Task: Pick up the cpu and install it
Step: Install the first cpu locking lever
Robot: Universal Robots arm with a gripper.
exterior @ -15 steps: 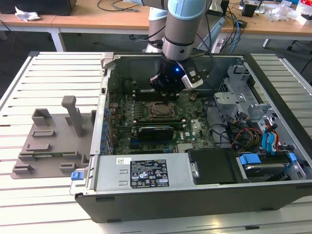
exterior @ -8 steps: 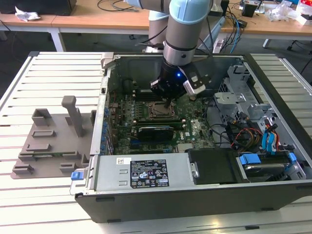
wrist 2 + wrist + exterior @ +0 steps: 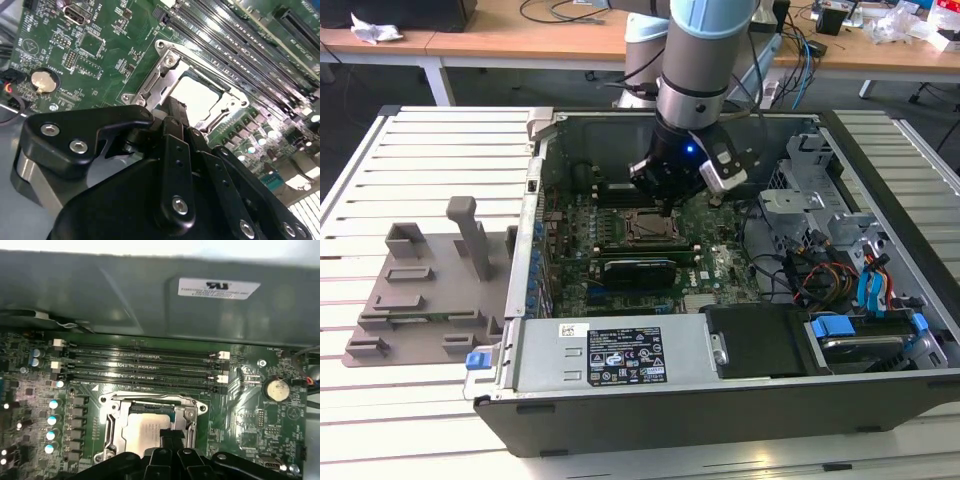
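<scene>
The cpu is a silvery-white square lying flat inside the metal socket frame on the green motherboard. In the second wrist view the cpu shines bright within the open frame. My gripper reaches down over one edge of the cpu and hides that side. The second wrist view shows the gripper tip at the chip's near edge. In the exterior view the gripper hangs just above the socket in the middle of the open computer case.
Black memory slots run beside the socket, and a coin battery sits further off. The case wall rises behind the slots. A drive cage and cables fill the exterior view's right. A grey tray lies outside the case.
</scene>
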